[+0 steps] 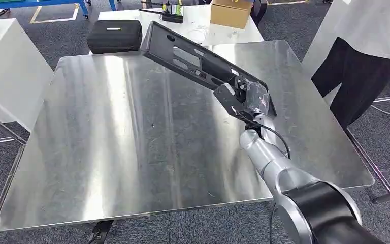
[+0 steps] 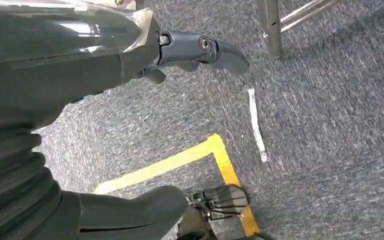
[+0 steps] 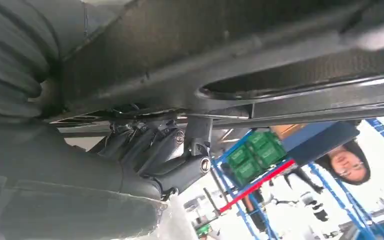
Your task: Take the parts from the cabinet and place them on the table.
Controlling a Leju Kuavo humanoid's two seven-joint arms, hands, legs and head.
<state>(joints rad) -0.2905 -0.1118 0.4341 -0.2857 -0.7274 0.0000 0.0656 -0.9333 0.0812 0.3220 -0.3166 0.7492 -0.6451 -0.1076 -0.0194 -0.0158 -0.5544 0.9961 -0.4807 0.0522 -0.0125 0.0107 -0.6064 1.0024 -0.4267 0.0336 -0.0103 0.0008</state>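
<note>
Brushed steel square worktop (image 1: 132, 152): right hand (image 1: 249, 96), fingers (image 3: 145, 150) clamped on long black slotted plastic panel (image 1: 193, 58) held above it; lower level, then release.

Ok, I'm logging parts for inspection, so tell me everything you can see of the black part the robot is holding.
The black part is a long, flat, matte panel, plastic-looking, with ribs, a long cutout and a small round hole near its far end. The right hand grips its near end, holding it tilted above the metal table, far end raised. Whether anything else touches it cannot be told.
</note>
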